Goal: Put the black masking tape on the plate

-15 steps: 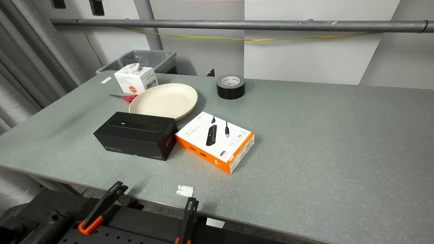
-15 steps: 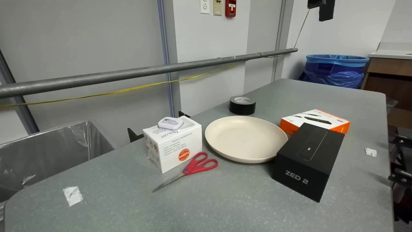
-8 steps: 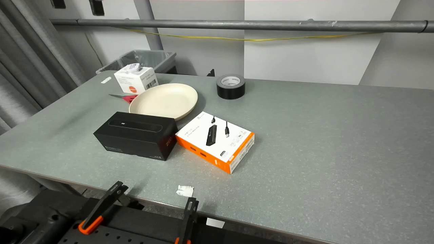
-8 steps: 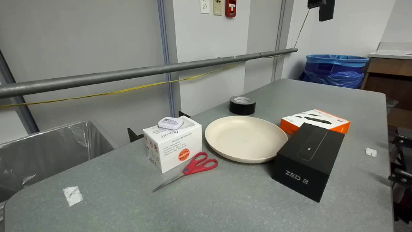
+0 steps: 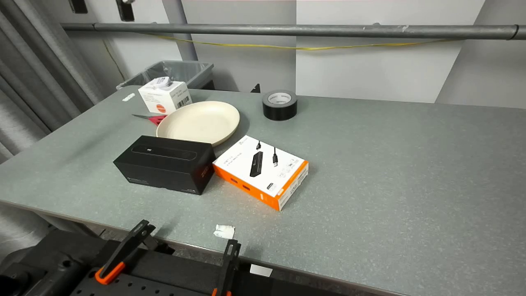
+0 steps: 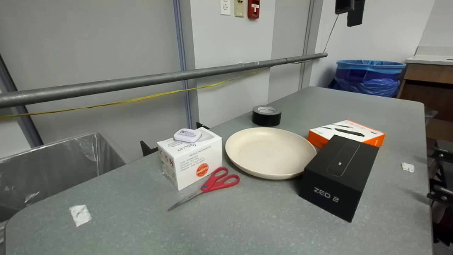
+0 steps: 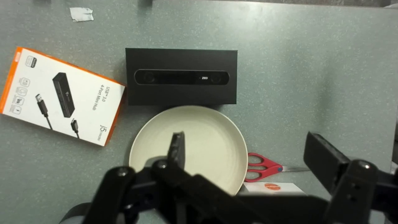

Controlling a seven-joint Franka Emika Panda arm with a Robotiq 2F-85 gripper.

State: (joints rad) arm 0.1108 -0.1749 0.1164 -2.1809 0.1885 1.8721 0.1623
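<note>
We saw the gripper (image 7: 245, 140), jaws wide apart, in the wrist view, with "USB 3.0" on the white-and-orange box (image 7: 67, 98), left. In an exterior view, the black masking tape (image 6: 266, 118) lay near centre, apart from the plate (image 6: 270, 152); the black box (image 6: 339, 177) read "ZED 2".

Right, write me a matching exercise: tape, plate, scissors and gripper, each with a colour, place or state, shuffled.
Things
1. black masking tape
2. plate
3. scissors
4. gripper

Colour, place or state
A. jaws apart in the wrist view
B. red-handled
C. ring-shaped, apart from the plate
D. cream-white and round

Pairs: 1-C, 2-D, 3-B, 4-A
</note>
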